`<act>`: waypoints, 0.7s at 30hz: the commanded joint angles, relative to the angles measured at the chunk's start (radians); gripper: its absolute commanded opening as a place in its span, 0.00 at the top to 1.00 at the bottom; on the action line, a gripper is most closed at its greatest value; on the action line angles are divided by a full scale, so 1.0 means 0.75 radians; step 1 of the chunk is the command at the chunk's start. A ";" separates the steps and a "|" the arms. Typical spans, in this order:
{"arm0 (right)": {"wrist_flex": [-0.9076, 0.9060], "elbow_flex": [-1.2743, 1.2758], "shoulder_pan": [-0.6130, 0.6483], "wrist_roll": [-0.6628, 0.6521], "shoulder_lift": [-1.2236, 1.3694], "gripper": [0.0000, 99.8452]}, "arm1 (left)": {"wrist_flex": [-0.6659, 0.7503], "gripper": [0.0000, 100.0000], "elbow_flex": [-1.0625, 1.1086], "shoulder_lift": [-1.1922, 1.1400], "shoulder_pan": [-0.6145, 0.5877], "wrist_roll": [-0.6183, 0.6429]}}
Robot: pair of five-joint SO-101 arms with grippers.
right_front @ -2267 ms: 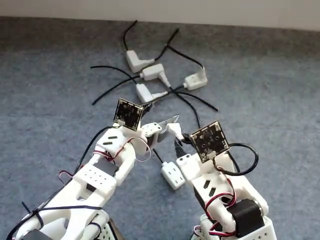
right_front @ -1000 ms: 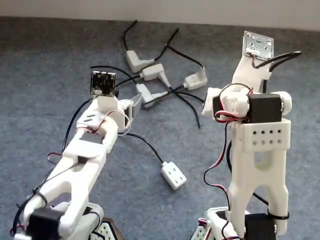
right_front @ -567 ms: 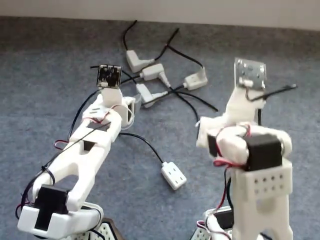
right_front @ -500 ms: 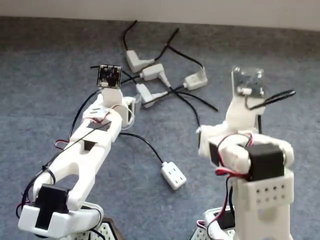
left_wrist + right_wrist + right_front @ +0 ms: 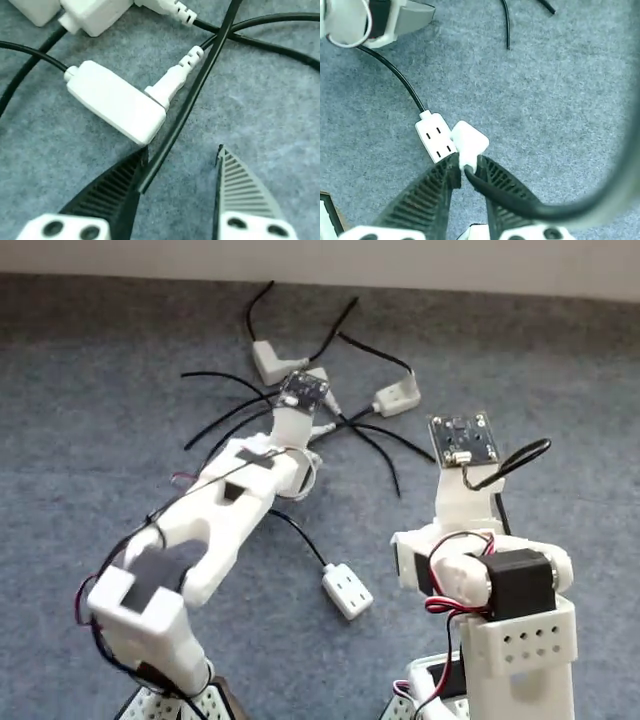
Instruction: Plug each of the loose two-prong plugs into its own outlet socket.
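My left gripper (image 5: 181, 152) is open, low over the carpet at the far cluster of cables. Just beyond its fingertips lies a white block (image 5: 117, 106) with a white plug (image 5: 172, 82) at its end. A black cable (image 5: 195, 90) runs between the fingers. My right gripper (image 5: 467, 164) is shut on a white two-prong plug (image 5: 470, 140) with a black cord. It hangs above the carpet, and the white outlet socket (image 5: 436, 143) shows right beside it from above. In the high view that socket (image 5: 347, 590) lies between the two arms.
Further white plug and socket pieces (image 5: 268, 360) (image 5: 392, 398) lie among black cables (image 5: 375, 445) at the back of the grey carpet (image 5: 100, 440). The left arm (image 5: 230, 510) stretches over the middle. The right arm (image 5: 490, 580) stands folded at the front right.
The left arm has come down onto the cable cluster. The right arm has shifted a little, its gripper staying at about the same height.
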State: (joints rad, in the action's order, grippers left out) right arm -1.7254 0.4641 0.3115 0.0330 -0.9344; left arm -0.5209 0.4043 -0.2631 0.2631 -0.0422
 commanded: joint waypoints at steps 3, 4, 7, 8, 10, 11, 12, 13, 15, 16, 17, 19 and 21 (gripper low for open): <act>-0.050 -0.003 -0.003 -0.018 -0.019 0.98 | -0.550 0.78 -0.476 -0.191 0.028 -0.012; -0.050 -0.005 -0.003 -0.018 -0.019 0.98 | -0.659 0.78 -0.527 -0.206 0.026 -0.039; -0.050 -0.009 -0.003 -0.018 -0.019 0.98 | -0.953 0.78 -0.615 -0.206 0.052 -0.217; -0.050 -0.011 -0.003 -0.018 -0.019 0.98 | -1.031 0.78 -0.639 -0.202 0.073 -0.268; -0.050 -0.011 -0.003 -0.031 -0.009 0.98 | -1.131 0.78 -0.664 -0.154 0.095 -0.338; -0.050 -0.011 -0.003 -0.061 -0.009 0.98 | -1.142 0.78 -0.666 -0.118 0.097 -0.364; -0.050 -0.011 -0.009 -0.092 -0.009 0.98 | -1.137 0.78 -0.666 -0.077 0.097 -0.399; -0.050 -0.011 -0.036 -0.113 -0.009 0.98 | -1.137 0.78 -0.666 -0.040 0.097 -0.450; -0.048 -0.011 -0.140 -0.149 -0.009 0.98 | -1.135 0.78 -0.666 0.024 0.095 -0.618; -0.048 -0.011 -0.199 -0.180 -0.007 0.98 | -1.131 0.78 -0.664 0.050 0.097 -0.716; -0.048 -0.011 -0.261 -0.227 -0.007 0.98 | -1.131 0.78 -0.660 0.073 0.103 -0.806; -0.048 -0.011 -0.382 -0.327 -0.007 0.98 | -1.131 0.78 -0.633 0.107 0.128 -0.998; -0.046 -0.011 -0.492 -0.403 -0.007 0.98 | -1.140 0.78 -0.609 0.120 0.161 -1.195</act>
State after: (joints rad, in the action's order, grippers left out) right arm -1.7254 0.4641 0.0583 -0.1910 -0.9344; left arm -1.3617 -0.0529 -0.2371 0.3399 -0.7403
